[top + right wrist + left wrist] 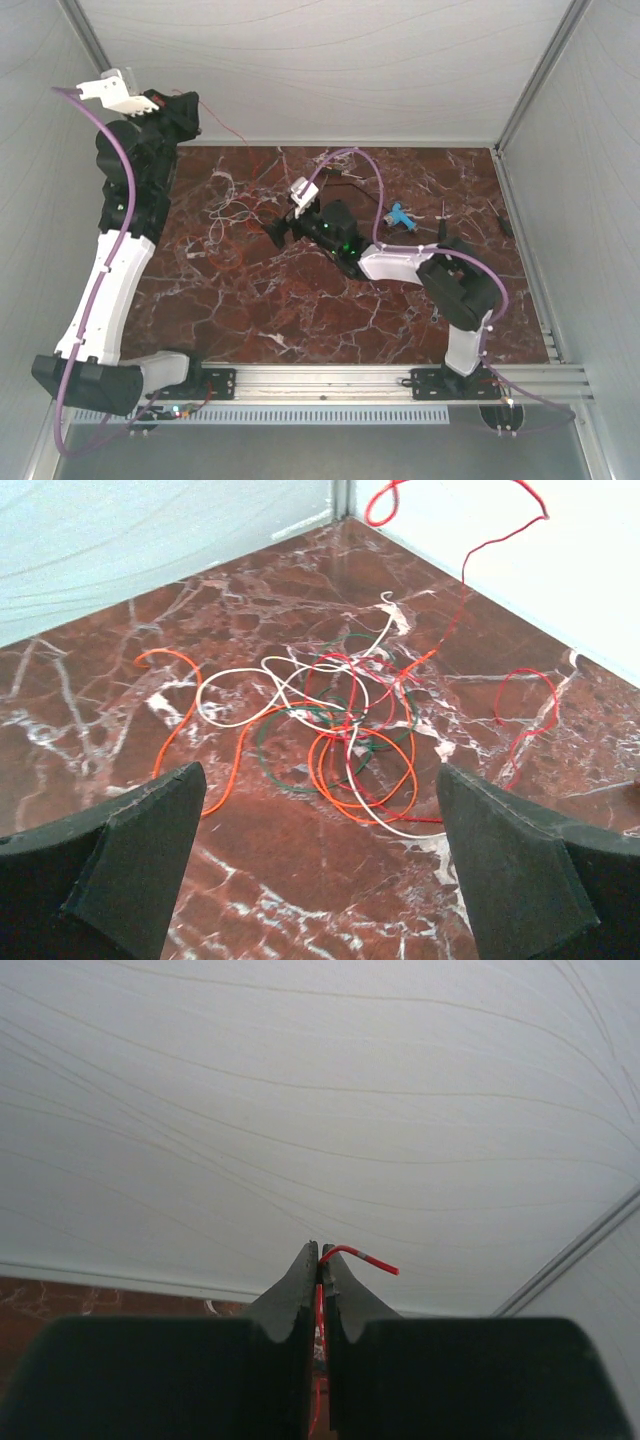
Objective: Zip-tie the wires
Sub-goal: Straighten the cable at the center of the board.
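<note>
From the top external view, the left arm is raised at the far left corner. Its black left gripper (192, 108) sits high against the white panelled wall (300, 60) and holds a thin red strand (225, 128) that slopes down toward the surface (300, 310) of dark red marble with white veins. The loose tangle of hair-thin red, orange, white and green wires (230, 205) lies on the far left part of that surface. The right arm stretches across the middle, its black right gripper (276, 232) just beside the tangle on its near right side. A small light-blue plastic object (402, 215) lies behind the right arm's forearm. From the left wrist view, the left gripper (320, 1255) has its jaws pressed together, pinching the red strand (320, 1310) in the seam between them. The strand's short free end bends over the tips to the right, with a pale band near its middle. Behind is the wall (300, 1110), and a sliver of the surface (40, 1300) shows at lower left. From the right wrist view, the right gripper (318, 780) has its jaws spread wide and holds nothing. The wires (340, 730) lie flat on the surface (300, 890), just beyond the open gap. One red strand (468, 555) climbs from the tangle past the wall (150, 540) and out of the top of the view.
</note>
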